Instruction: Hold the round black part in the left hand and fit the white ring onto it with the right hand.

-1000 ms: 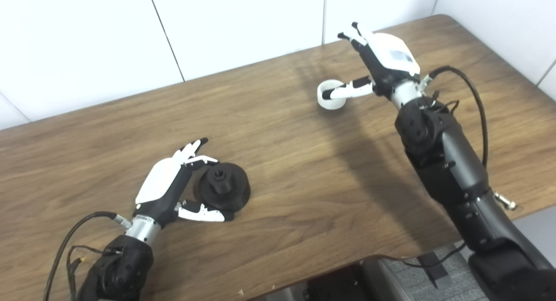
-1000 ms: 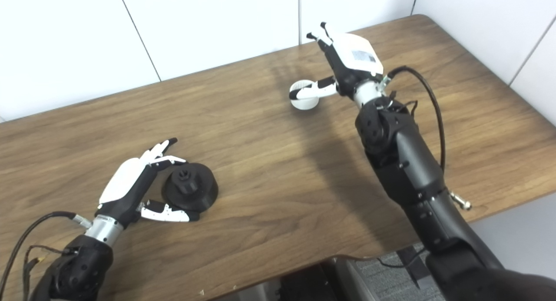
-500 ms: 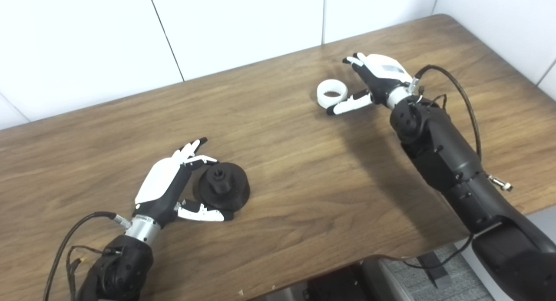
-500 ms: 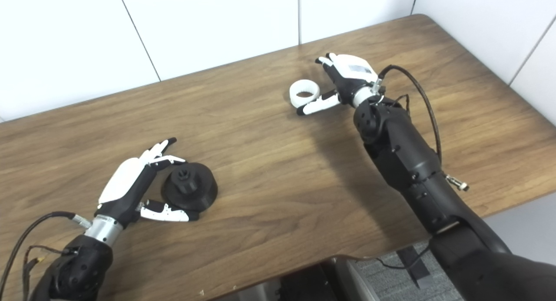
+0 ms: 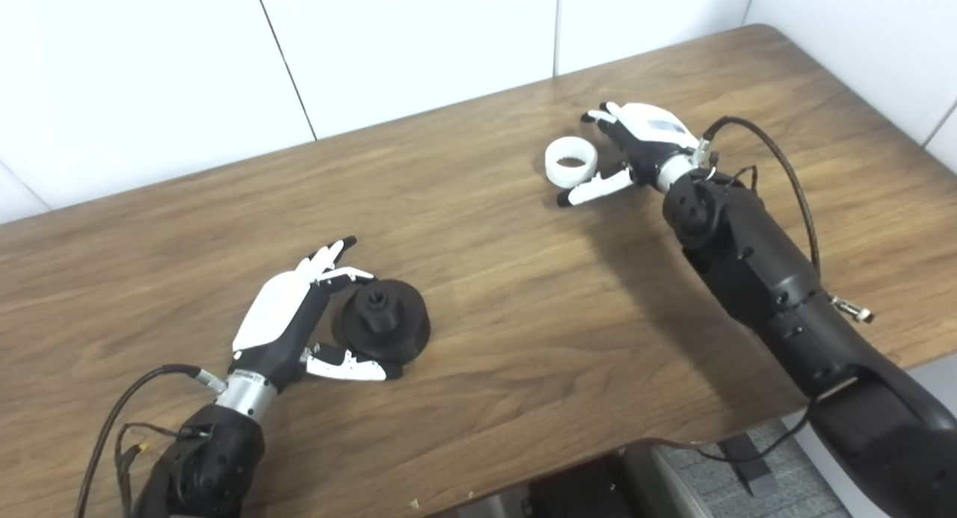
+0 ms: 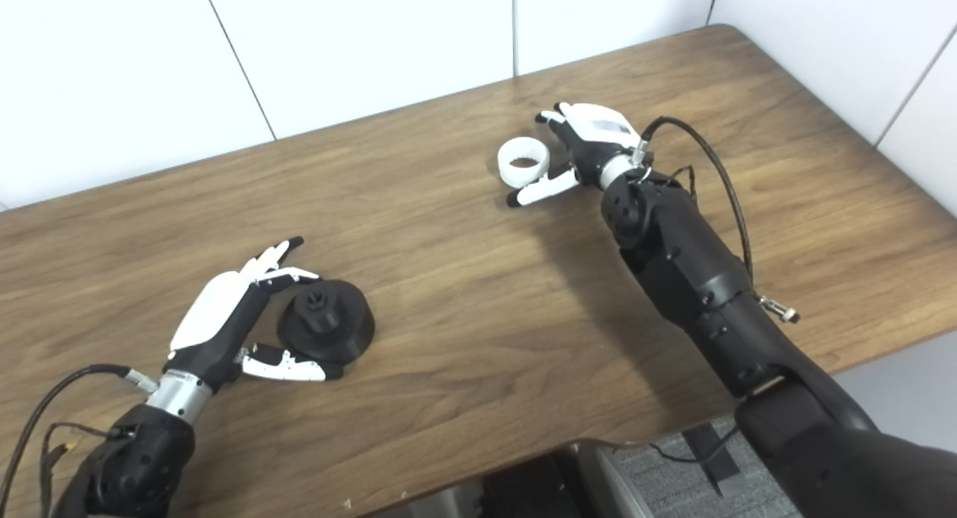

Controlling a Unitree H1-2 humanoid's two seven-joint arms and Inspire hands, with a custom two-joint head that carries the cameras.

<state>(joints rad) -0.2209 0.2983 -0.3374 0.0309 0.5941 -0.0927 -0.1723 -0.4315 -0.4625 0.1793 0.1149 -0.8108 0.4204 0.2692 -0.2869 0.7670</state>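
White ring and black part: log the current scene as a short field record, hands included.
white ring: lying flat on the table, far right area, not held
right hand: open, beside the ring on its right, thumb stretched along the ring's near side
round black part: resting on the table, near left area
left hand: part shut, cupped around the black part's left side, fingers at its far edge, thumb at its near edge; grasp closed
ring fitted on part: no, they lie far apart
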